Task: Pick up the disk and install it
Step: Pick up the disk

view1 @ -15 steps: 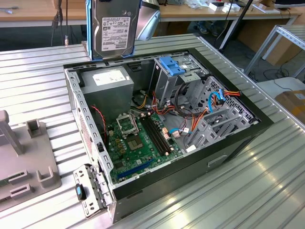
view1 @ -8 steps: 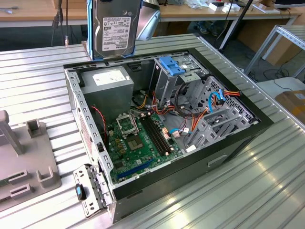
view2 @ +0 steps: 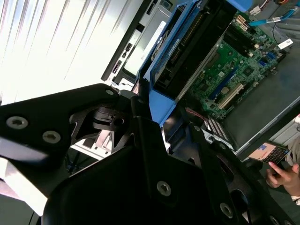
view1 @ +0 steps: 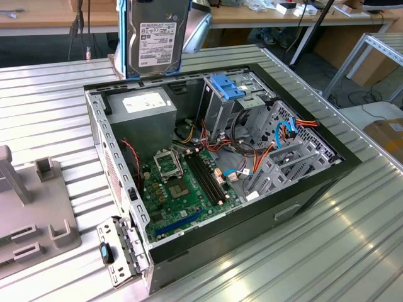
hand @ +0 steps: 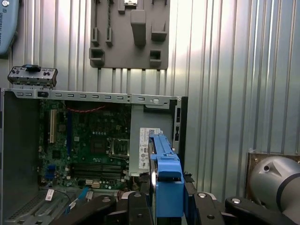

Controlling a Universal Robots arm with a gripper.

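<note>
Blue-framed disk (view1: 157,38) upright, long axis vertical, label facing the exterior camera, in the air over the far edge of the open case (view1: 252,220) | gripper (hand: 168,208) clenched on disk, fingers (hand: 136,208) either side | ribbed metal table (view1: 315,264); benches (view1: 239,16) behind

Disk (view1: 157,38) is dark grey with a white barcode label and a blue frame (the bracket (view1: 227,85) is lighter blue), motherboard (view1: 182,189) green, worktop (view1: 327,251) ribbed silver.
</note>
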